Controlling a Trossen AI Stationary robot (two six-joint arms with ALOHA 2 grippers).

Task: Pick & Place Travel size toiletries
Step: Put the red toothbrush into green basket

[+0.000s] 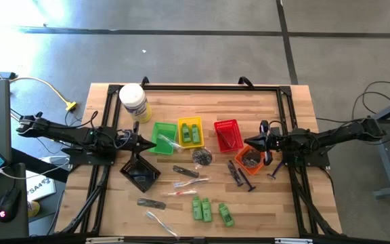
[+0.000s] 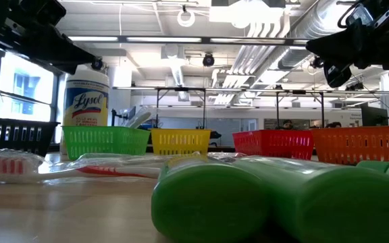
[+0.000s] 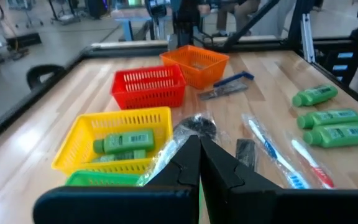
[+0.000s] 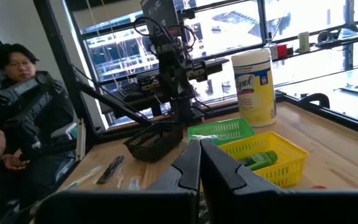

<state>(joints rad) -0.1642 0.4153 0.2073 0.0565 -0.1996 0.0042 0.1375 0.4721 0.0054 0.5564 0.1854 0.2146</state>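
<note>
The toiletries lie scattered on the wooden table. Three green bottles lie near the front edge. Clear-wrapped toothbrushes and black razor sticks lie mid-table beside a dark round piece. Two more green bottles lie in the yellow basket. My left gripper hangs shut above the green basket, with nothing between its fingers. My right gripper is shut and empty above the orange basket.
A red basket stands between the yellow and orange ones, and a black basket sits at the left. A large white jar with a yellow label stands at the back left. A person sits beyond the table's left side.
</note>
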